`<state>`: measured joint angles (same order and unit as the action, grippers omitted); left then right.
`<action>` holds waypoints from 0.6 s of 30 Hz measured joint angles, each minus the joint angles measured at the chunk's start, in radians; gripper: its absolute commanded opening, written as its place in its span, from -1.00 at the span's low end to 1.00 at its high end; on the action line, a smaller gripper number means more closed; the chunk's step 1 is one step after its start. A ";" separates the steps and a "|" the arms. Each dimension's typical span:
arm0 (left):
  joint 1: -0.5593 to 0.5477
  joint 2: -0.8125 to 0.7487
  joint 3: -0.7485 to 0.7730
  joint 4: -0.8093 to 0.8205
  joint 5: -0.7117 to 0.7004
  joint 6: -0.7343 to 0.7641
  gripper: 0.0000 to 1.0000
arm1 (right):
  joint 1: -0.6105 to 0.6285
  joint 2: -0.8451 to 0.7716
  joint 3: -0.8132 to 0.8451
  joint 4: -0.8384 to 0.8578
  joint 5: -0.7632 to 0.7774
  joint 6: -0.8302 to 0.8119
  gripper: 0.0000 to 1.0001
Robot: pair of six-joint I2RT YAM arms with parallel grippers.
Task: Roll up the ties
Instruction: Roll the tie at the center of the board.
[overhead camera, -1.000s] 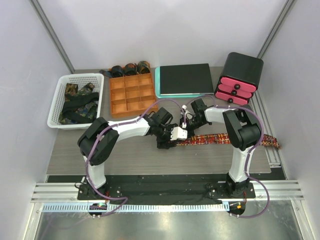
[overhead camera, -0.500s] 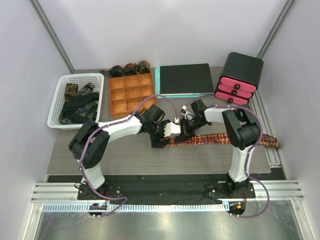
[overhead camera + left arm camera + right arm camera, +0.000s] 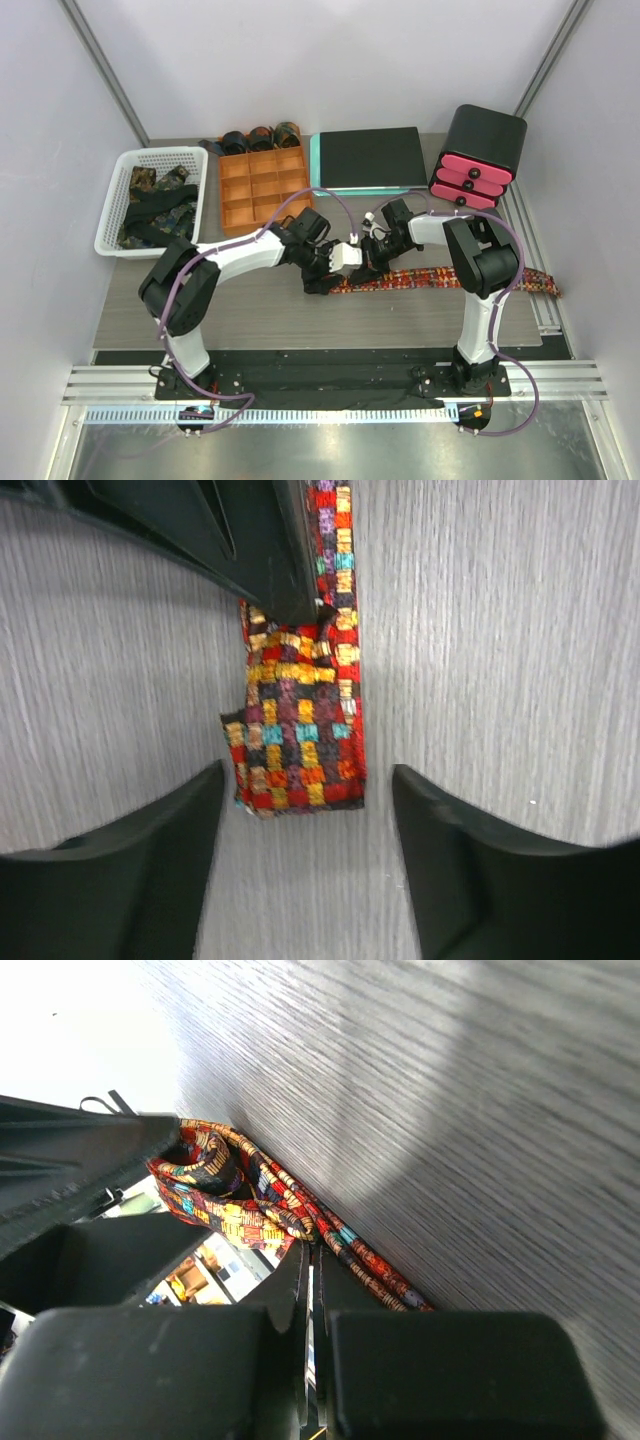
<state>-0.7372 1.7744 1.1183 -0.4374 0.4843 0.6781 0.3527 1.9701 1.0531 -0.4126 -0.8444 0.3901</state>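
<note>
The checked tie (image 3: 455, 277) lies flat along the worktop (image 3: 250, 315), running from mid-table out to the right edge. At its left end the fabric is doubled over into a short loose fold (image 3: 300, 750), not a tight coil.

The left tool (image 3: 307, 790) hangs over that folded end, released; its two fingers (image 3: 120, 870) stand wide on either side of the fold, apart from the cloth. The right tool (image 3: 308, 1260) is clenched, jaws pressed together; its tip bears on the tie just behind the fold. I cannot tell whether any fabric is pinched between the jaws. The two tools sit close together, almost nose to nose, above the tie's left end.

Three rolled ties (image 3: 261, 137), small dark coils, sit in a row at the far edge of the orange tray (image 3: 262, 190); whether they are inside its last row or just behind it I cannot tell. To the left, a white basket (image 3: 113, 215) holds dark ties (image 3: 155, 205) in a loose heap.
</note>
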 measured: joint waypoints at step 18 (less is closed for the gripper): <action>-0.002 0.110 0.081 -0.029 -0.009 0.027 -0.48 | 0.005 0.000 0.001 0.010 0.000 0.030 -0.97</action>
<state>-0.7391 1.8847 1.1992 -0.4667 0.4755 0.7048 0.3580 1.9701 1.0542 -0.4026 -0.8440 0.4202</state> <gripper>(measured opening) 0.347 0.027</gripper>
